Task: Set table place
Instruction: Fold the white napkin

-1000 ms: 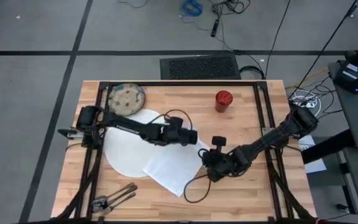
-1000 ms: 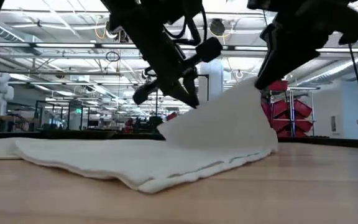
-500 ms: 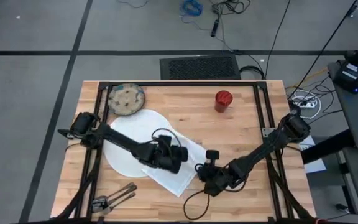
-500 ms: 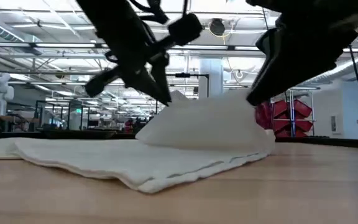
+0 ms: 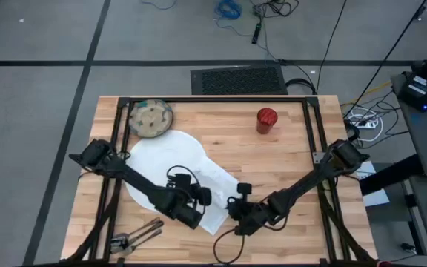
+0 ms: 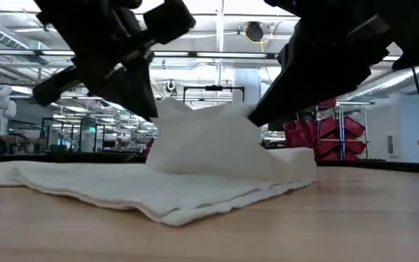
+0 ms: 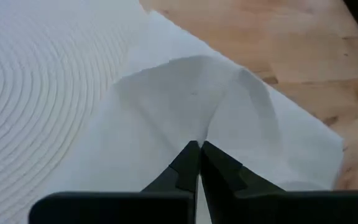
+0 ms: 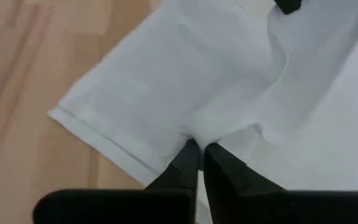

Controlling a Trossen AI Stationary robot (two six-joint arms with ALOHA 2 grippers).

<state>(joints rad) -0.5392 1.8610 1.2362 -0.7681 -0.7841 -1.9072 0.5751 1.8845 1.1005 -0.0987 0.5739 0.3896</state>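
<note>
Left tool (image 7: 199, 149) and right tool (image 8: 201, 151) each pinch the napkin (image 5: 217, 194); no writing

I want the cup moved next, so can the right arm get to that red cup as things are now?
Probably not right away. The right gripper is shut on the napkin, near the table's front edge, and the red cup stands near the far edge. Bare wood lies between, so once it lets go, the way looks free.

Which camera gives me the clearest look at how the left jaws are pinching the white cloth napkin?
The left wrist view: the left gripper has its jaws shut on a raised fold of the white cloth napkin. The high view hides the pinch under the arm. The low view shows the left fingers at the lifted peak of cloth only from the side. The right wrist view shows the right gripper's own pinch.
</note>
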